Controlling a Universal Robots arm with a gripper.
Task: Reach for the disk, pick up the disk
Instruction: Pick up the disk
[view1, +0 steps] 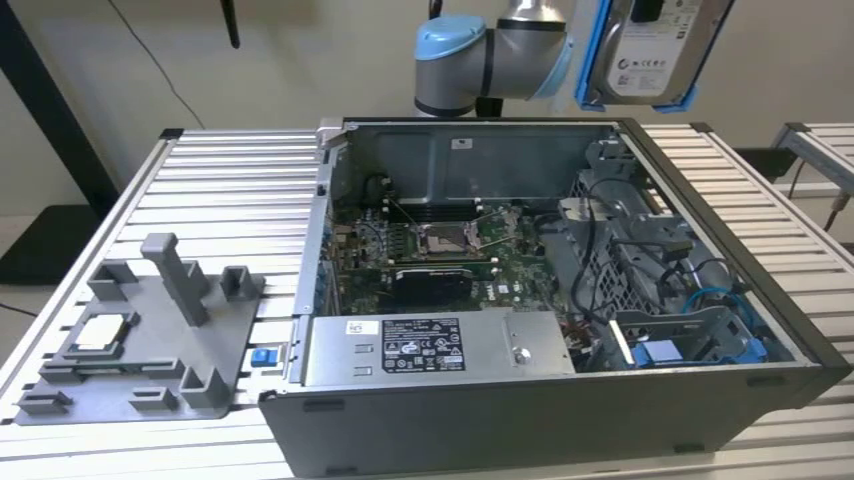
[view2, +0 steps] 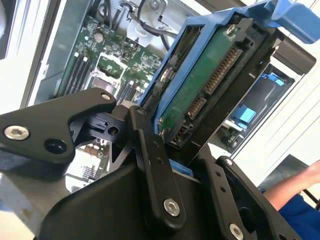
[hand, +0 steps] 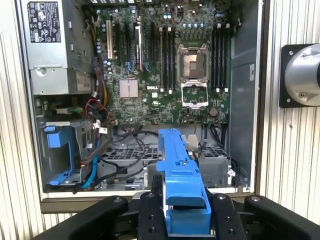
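Exterior view: the disk (view1: 641, 50), a silver-grey drive with a white label in a bright blue caddy, hangs upright in the air above the far corner of the open computer case (view1: 534, 420), on the exterior view's right, clear of the case rim and touching nothing below; the robot arm (view1: 474, 60), with its pale blue joint cap, stands just beside it at about 9 o'clock of the disk; the case rests on the ribbed counter (view1: 227, 190), its motherboard (view1: 427, 255) and boxed power supply (view1: 434, 345) exposed; a blue bracket (view1: 657, 355) sits inside the case at its near corner on the exterior view's right; a grey fixture block (view1: 147, 340) carrying a small square chip (view1: 104, 332) lies on the counter at 9 o'clock of the case, well apart from the disk.

Second wrist view: the end effector (view2: 175, 150) is closed upon the disk (view2: 200, 95); its black fingers (view2: 155, 165) press both sides of the caddy, and the green circuit board and connector face the camera.

First wrist view: the blue caddy edge of the disk (hand: 182, 185) rises between the black fingers (hand: 222, 215) of the end effector (hand: 184, 220), above the open case (hand: 245, 100).
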